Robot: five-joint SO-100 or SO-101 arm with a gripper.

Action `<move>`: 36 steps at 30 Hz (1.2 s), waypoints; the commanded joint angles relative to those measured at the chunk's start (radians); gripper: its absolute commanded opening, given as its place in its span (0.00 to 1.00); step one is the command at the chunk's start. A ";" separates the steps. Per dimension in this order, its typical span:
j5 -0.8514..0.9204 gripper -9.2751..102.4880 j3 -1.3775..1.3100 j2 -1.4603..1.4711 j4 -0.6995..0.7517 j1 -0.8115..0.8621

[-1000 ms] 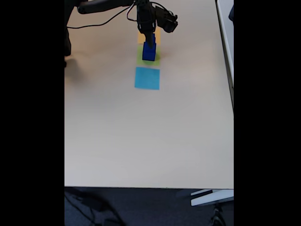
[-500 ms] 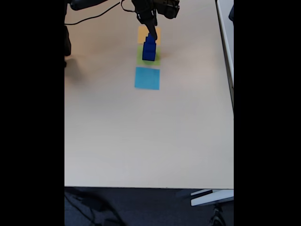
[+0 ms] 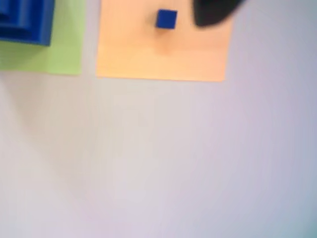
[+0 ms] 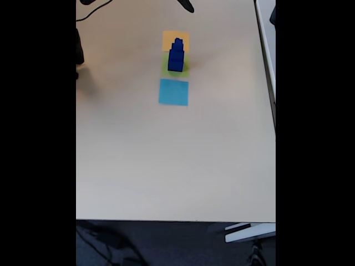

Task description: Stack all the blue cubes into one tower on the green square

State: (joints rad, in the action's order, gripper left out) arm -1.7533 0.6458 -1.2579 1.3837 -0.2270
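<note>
Wrist view, left to right. At the upper left corner of the frame, the tower (image 3: 22, 20) of blue cubes appears as nested, stepped dark blue outlines cut off by the frame edges; it stands on the green square (image 3: 59, 52), whose bare lime margin shows below and to the right of it. Just right of the green patch, across a narrow strip of bare surface (image 3: 163, 158), lies the orange square (image 3: 163, 54). A single small blue cube (image 3: 166, 19) rests on the orange patch near the top edge of the frame, well apart from the tower. A dark blurred shape, a tip of the tool (image 3: 213, 12), intrudes at the upper right of the orange patch, clear of the small cube; whether its jaws stand apart or together cannot be told.

Fixed view. In the upper middle of the frame the stepped tower (image 4: 176, 55) stands upright on the green square (image 4: 184, 71), between the orange square (image 4: 168, 37) above and a light-blue square (image 4: 173, 92) below. A black cable (image 4: 91, 14) crosses the upper left corner.
</note>
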 commanded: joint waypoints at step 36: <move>-0.144 0.35 -0.426 0.635 0.071 -0.132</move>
State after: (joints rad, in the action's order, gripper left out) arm -1.8868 0.2792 -0.6105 1.4496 -0.3482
